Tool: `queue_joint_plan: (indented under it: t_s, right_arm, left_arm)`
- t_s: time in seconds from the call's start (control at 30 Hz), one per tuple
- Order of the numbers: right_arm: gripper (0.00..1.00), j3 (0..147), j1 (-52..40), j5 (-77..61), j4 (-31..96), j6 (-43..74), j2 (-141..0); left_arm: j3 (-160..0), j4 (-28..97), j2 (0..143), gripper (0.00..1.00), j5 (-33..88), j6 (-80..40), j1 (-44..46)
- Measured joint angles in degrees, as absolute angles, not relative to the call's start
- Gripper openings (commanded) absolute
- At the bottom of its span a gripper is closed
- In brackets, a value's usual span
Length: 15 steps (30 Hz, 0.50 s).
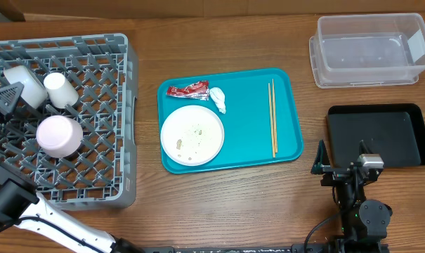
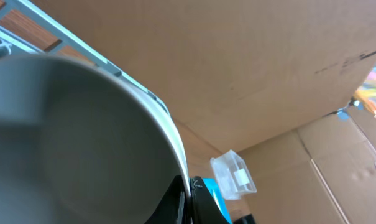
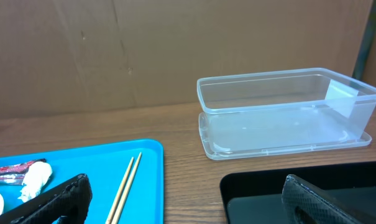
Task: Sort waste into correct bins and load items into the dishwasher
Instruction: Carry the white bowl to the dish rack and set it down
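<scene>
My left gripper [image 1: 7,95] is shut on the rim of the white bowl [image 1: 26,83] over the far left of the grey dish rack [image 1: 100,190]. In the left wrist view the fingers [image 2: 189,200] pinch the bowl's rim [image 2: 82,124]. A small white cup [image 1: 60,90] and a pink bowl [image 1: 59,135] lie in the rack. On the teal tray [image 1: 291,105] are a white plate [image 1: 192,134] with rice scraps, a red wrapper [image 1: 187,90] and a white tissue wad [image 1: 218,100]. My right gripper [image 1: 341,160] is open and empty [image 3: 188,205], by the black tray [image 1: 377,133].
A clear plastic tub [image 1: 370,49] stands at the back right, also in the right wrist view [image 3: 287,112]. Wooden chopsticks [image 1: 272,116] lie on the right side of the teal tray. Brown cardboard walls stand behind the table.
</scene>
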<state>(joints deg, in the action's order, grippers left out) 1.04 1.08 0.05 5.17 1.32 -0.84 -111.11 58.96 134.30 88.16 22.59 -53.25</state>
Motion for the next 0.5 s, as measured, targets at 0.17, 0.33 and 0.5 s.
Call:
queue_joint_plan:
  t_s: [0.17,0.33,0.5]
  right_arm:
    - [1.00,1.04,1.10,0.03,5.17,1.30,-0.84]
    - [1.00,1.04,1.08,0.05,5.17,1.30,-0.84]
    - [1.00,1.04,1.10,0.05,5.17,1.28,-0.84]
  left_arm:
    - [-109.32,56.29,134.30,0.14,89.58,21.82,-53.67]
    - [-108.95,56.21,134.30,0.08,88.25,17.72,-54.33]
    - [-111.04,63.05,133.62,0.31,80.31,13.43,-56.14]
